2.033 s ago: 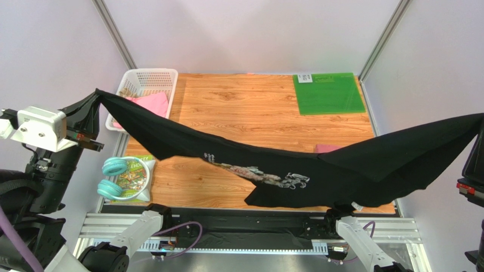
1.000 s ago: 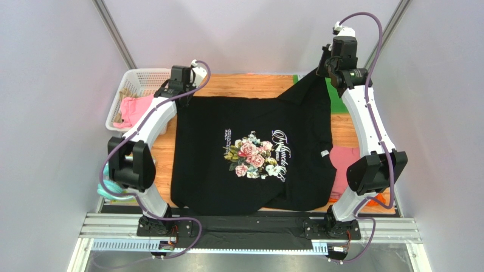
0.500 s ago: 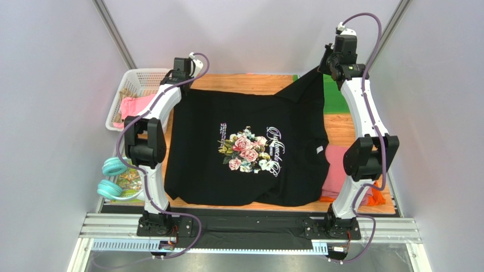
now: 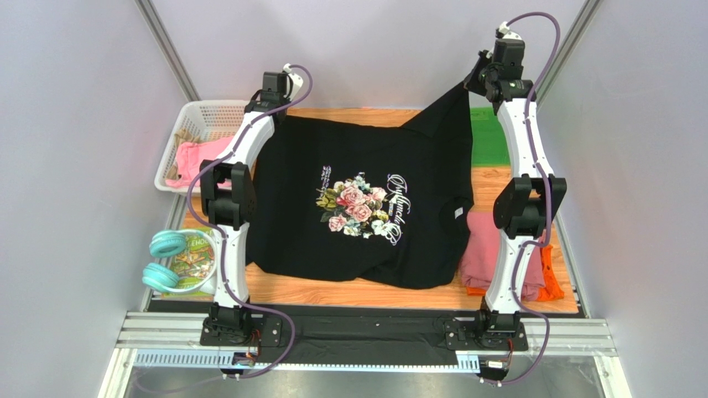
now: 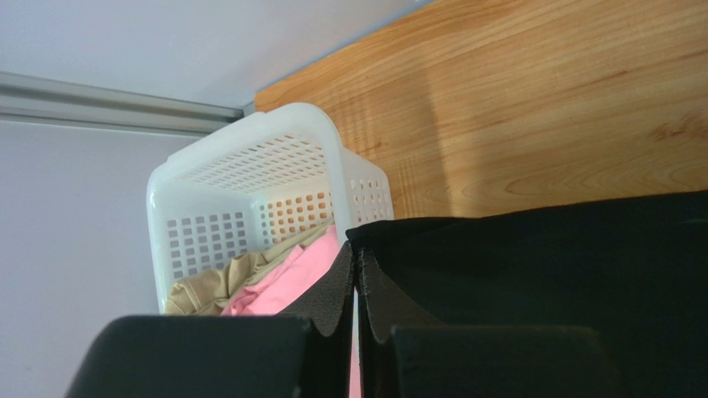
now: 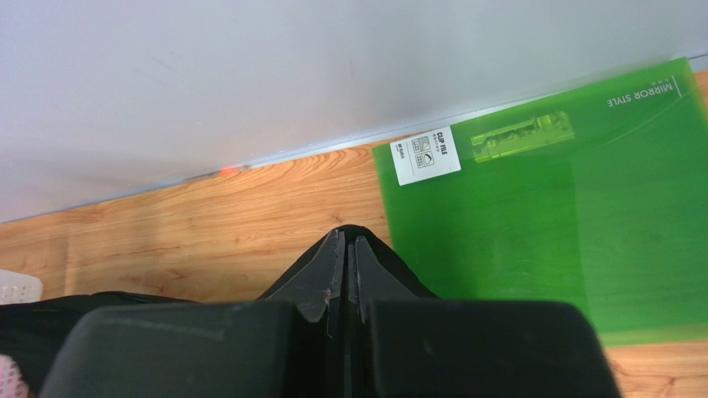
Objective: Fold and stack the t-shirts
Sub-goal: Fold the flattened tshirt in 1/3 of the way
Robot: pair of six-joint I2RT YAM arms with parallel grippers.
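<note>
Wood-grain tabletop point(image 4: 332, 292) fills the centre of the top view, enclosed by pale grey walls. The black t-shirt point(image 4: 366, 249) lies spread print side up over the middle of the table, with its floral print point(image 4: 359, 207) near centre frame and its lower hem close to the table's bottom edge.

The left gripper point(image 5: 356, 259), at the upper left of the shirt, has its fingers pressed together on the shirt's upper-left corner, just beside the white basket point(image 4: 212, 116). The right gripper point(image 6: 345, 242), at the upper right of the frame, is likewise clamped on the shirt's upper-right corner. That corner is raised off the table into a peak beside the green mat point(image 6: 532, 224).

The dusty-pink t-shirt point(image 4: 484, 249) lies at lower right, touching the black shirt's right edge. The orange t-shirt point(image 4: 550, 278) shows along the pink one's right and lower edges.

The basket holds pink cloth point(image 4: 198, 156) and tan cloth point(image 5: 208, 290). The teal headphones point(image 4: 166, 259) lie at lower left, on the table's corner.
</note>
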